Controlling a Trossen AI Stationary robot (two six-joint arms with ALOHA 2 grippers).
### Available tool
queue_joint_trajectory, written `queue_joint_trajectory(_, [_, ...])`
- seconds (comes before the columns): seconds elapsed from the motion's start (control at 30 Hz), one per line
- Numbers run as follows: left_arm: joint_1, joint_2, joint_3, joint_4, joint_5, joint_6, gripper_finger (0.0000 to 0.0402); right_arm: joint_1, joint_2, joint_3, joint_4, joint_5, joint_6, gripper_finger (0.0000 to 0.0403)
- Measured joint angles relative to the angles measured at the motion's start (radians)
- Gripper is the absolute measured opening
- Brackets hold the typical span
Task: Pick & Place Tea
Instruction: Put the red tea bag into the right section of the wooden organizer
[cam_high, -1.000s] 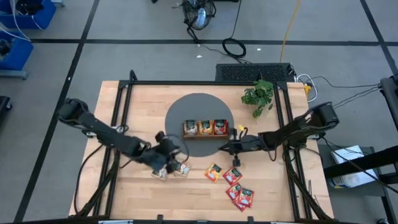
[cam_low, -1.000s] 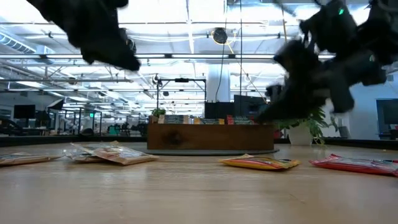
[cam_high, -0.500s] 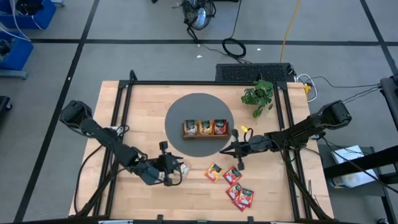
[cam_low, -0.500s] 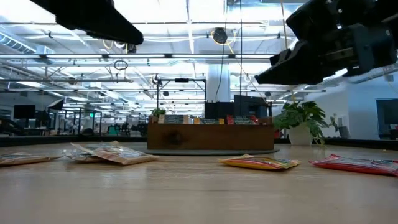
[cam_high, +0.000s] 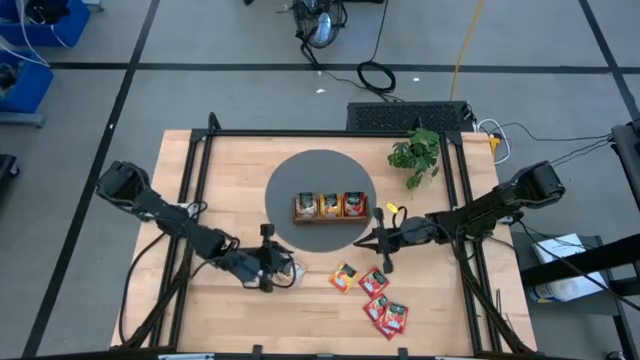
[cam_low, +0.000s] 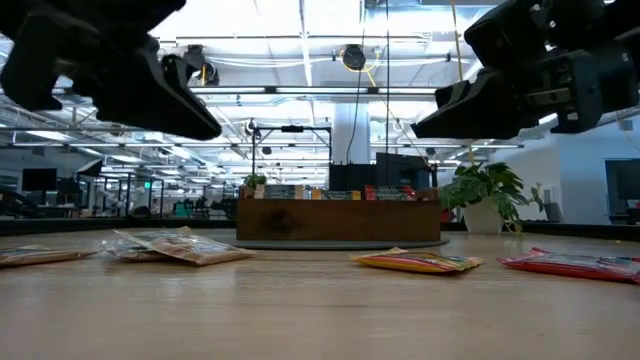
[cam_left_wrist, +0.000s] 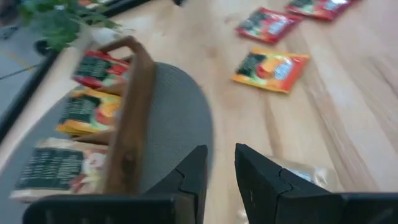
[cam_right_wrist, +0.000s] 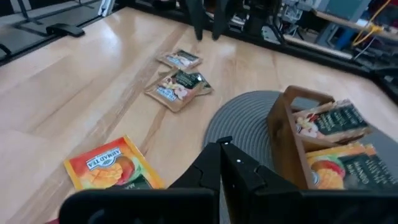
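Dark left gripper (cam_high: 266, 257) hangs over the desk's front-left area with fingers parted, grasping nothing — three beige flat tea sachets (cam_high: 287, 272) lie on the wood just beside it. Brown wooden three-compartment tray (cam_high: 330, 206) sits mid-desk on a grey round mat (cam_high: 320, 165), holding beige, orange and red sachets. Right gripper (cam_high: 380, 240), clenched and empty, hovers at the mat's right edge — above an orange sachet (cam_high: 345, 277) and red sachets (cam_high: 386, 310) near the front edge.

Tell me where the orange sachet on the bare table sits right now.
In the high view the orange sachet lies flat on the wood, just off the grey mat's near edge, left of the red sachets.
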Motion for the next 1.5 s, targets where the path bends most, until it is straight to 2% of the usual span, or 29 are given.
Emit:
queue_joint_trajectory(0.1, [0.026,0.0,-0.023,0.036,0.033,0.01,0.0088,-0.001,0.0,0.0,0.0,-0.005,-0.001,0.0])
queue_joint_trajectory(0.23, [0.055,0.0,-0.019,0.051,0.034,-0.007,0.0088,-0.001,0.0,0.0,0.014,-0.079,-0.001,0.0])
queue_joint_trajectory(0.37, [0.08,0.0,-0.017,0.049,0.032,-0.043,0.0088,0.007,0.0,0.0,0.021,-0.095,-0.001,0.0])
queue_joint_trajectory(0.53, [0.099,0.0,-0.017,0.041,0.034,-0.049,0.0088,0.006,0.0,0.0,-0.063,0.028,0.034,0.0])
queue_joint_trajectory(0.77, [0.104,0.0,-0.017,0.086,0.034,-0.041,0.0088,0.023,-0.003,0.0,-0.046,0.016,0.068,0.0])
queue_joint_trajectory(0.83, [0.104,0.0,-0.017,0.092,0.034,-0.041,0.0088,0.044,-0.02,0.019,-0.071,0.066,0.07,0.0])
queue_joint_trajectory(0.9, [0.104,0.0,-0.017,0.092,0.034,-0.048,0.0088,0.078,-0.059,0.094,-0.27,0.134,0.066,0.0])
queue_joint_trajectory(0.97, [0.104,0.0,-0.016,0.088,0.035,-0.051,0.0088,0.132,-0.079,0.217,-0.58,0.209,0.068,0.0])
queue_joint_trajectory(1.07, [0.104,0.0,-0.016,0.09,0.045,-0.038,0.0088,0.233,-0.064,0.416,-0.967,0.337,0.158,0.0])
queue_joint_trajectory(1.2, [0.104,0.0,-0.016,0.147,0.13,-0.017,0.0088,0.328,-0.028,0.604,-1.319,0.349,0.371,0.0])
queue_joint_trajectory(1.27, [0.104,0.016,0.016,0.134,0.15,-0.023,0.0088,0.373,-0.022,0.64,-1.424,0.314,0.467,0.0])
queue_joint_trajectory(1.37, [0.107,0.089,0.104,0.043,0.214,-0.011,0.0088,0.441,-0.024,0.647,-1.488,0.239,0.614,0.0])
queue_joint_trajectory(1.43, [0.107,0.173,0.183,0.026,0.263,0.021,0.0088,0.489,-0.023,0.636,-1.471,0.17,0.716,0.0])
queue_joint_trajectory(1.5, [0.107,0.249,0.261,0.015,0.268,0.072,0.0088,0.531,-0.022,0.618,-1.444,0.123,0.827,0.0])
